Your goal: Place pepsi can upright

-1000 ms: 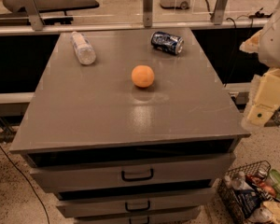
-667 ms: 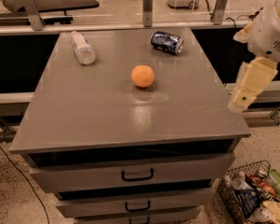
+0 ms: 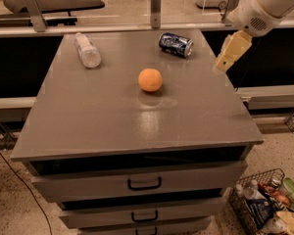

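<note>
The pepsi can [image 3: 176, 44], dark blue with a silver end, lies on its side at the far right of the grey cabinet top [image 3: 112, 116]. My gripper [image 3: 222, 66] hangs from the white arm at the right edge of the top. It is to the right of the can and a little nearer to me, apart from it. An orange [image 3: 150, 80] sits mid-top, left of the gripper and in front of the can.
A clear plastic bottle [image 3: 87, 50] lies on its side at the far left of the top. A rail with metal posts [image 3: 156, 6] runs behind the cabinet. A wire basket [image 3: 264, 207] of items stands on the floor at the lower right. Drawers [image 3: 144, 182] face me.
My arm and gripper have moved left and toward the back, from beside the front right corner to near the can. The can, orange and bottle have not moved.
</note>
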Robot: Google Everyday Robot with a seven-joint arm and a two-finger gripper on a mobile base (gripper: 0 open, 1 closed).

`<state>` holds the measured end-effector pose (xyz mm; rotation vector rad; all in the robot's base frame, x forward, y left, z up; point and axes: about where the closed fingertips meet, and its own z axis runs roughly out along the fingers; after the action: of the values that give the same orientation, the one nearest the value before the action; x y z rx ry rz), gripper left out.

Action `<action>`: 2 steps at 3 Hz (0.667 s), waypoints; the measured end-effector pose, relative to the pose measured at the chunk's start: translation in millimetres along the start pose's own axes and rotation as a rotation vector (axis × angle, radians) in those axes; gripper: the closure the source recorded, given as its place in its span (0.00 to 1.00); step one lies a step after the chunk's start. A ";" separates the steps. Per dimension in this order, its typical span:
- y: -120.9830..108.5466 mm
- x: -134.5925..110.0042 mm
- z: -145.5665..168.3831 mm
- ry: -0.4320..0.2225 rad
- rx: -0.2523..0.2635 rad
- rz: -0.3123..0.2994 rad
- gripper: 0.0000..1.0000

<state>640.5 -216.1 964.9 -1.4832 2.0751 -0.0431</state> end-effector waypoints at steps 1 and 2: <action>-46.1 -23.8 29.6 -0.091 0.036 0.054 0.00; -84.0 -45.3 59.5 -0.214 0.062 0.152 0.00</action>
<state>750.1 -190.6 964.5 -1.2330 1.9875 0.1052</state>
